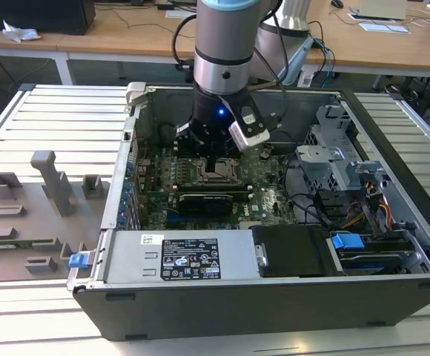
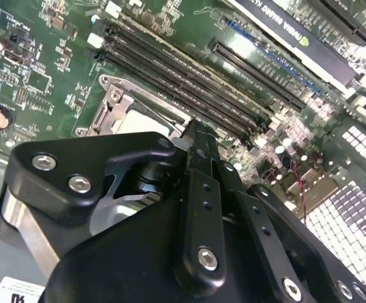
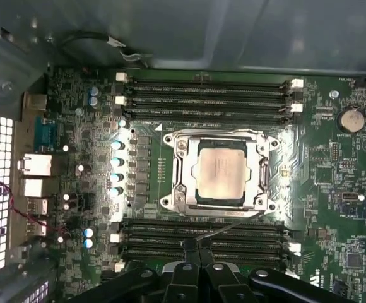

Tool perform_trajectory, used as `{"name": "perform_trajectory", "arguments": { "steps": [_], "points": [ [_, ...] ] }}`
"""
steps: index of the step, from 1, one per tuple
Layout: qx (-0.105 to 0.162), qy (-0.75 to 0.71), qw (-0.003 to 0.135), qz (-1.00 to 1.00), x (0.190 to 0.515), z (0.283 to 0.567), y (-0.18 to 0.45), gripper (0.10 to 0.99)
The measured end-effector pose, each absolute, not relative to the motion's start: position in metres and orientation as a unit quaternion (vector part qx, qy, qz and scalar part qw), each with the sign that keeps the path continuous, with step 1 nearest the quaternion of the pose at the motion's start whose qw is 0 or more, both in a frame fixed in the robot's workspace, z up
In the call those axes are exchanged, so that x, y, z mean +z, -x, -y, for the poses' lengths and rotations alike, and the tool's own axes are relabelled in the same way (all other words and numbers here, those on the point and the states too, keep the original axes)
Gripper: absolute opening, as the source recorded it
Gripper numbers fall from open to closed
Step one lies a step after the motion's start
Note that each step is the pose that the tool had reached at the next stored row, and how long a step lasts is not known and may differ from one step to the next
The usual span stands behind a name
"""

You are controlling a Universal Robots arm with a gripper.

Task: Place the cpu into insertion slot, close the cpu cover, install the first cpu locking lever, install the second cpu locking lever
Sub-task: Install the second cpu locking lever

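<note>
My black gripper (image 3: 199, 247) is closed, holding nothing. The small silver square cpu (image 3: 221, 172) sits in the socket w/ the steel frame cpu cover (image 3: 182, 169) down. I think the thin lever could slip off if I push crooked.

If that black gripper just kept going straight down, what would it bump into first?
Probably the thin metal lever at the edge of the cpu cover, or the memory slots beside it. The gripper hangs right over there, though depth is unclear.

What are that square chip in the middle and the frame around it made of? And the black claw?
The cpu looks like metal on top: pale silver-grey with a dull, brushed sheen. The cpu cover around it seems to be thin bright steel, since it glints under the light. The gripper looks like matt black metal or hard plastic, joined with shiny screws; which one is hard to tell.
</note>
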State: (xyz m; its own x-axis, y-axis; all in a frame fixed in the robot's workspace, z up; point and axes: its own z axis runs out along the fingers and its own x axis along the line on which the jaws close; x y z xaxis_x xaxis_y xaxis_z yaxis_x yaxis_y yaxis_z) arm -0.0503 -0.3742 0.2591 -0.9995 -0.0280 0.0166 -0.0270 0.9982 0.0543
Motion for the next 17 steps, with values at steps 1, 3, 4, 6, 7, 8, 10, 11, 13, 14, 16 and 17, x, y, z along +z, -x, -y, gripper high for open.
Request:
{"name": "perform_trajectory", "arguments": {
  "steps": [1, 3, 4, 6, 7, 8, 10, 11, 13, 14, 16, 17],
  "points": [
    [-0.037, -0.014, 0.009, 0.999, 0.259, 0.377, 0.05, 0.106],
    [-0.067, -0.014, 0.008, 0.998, 0.257, 0.382, 0.05, 0.106],
    [-0.07, -0.014, 0.008, 0.997, 0.257, 0.383, 0.049, 0.106],
    [-0.077, -0.014, 0.008, 0.997, 0.255, 0.385, 0.048, 0.106],
    [-0.081, -0.014, 0.009, 0.997, 0.252, 0.386, 0.045, 0.106],
    [-0.082, -0.014, 0.009, 0.996, 0.25, 0.387, 0.045, 0.106],
    [-0.082, -0.014, 0.009, 0.996, 0.242, 0.388, 0.048, 0.106],
    [-0.082, -0.014, 0.009, 0.996, 0.238, 0.388, 0.051, 0.106],
    [-0.082, -0.014, 0.009, 0.996, 0.234, 0.388, 0.054, 0.106],
    [-0.082, -0.014, 0.009, 0.996, 0.232, 0.388, 0.055, 0.106],
    [-0.082, -0.014, 0.009, 0.996, 0.229, 0.388, 0.058, 0.106],
    [-0.082, -0.014, 0.009, 0.996, 0.229, 0.388, 0.059, 0.106]
  ]
}}
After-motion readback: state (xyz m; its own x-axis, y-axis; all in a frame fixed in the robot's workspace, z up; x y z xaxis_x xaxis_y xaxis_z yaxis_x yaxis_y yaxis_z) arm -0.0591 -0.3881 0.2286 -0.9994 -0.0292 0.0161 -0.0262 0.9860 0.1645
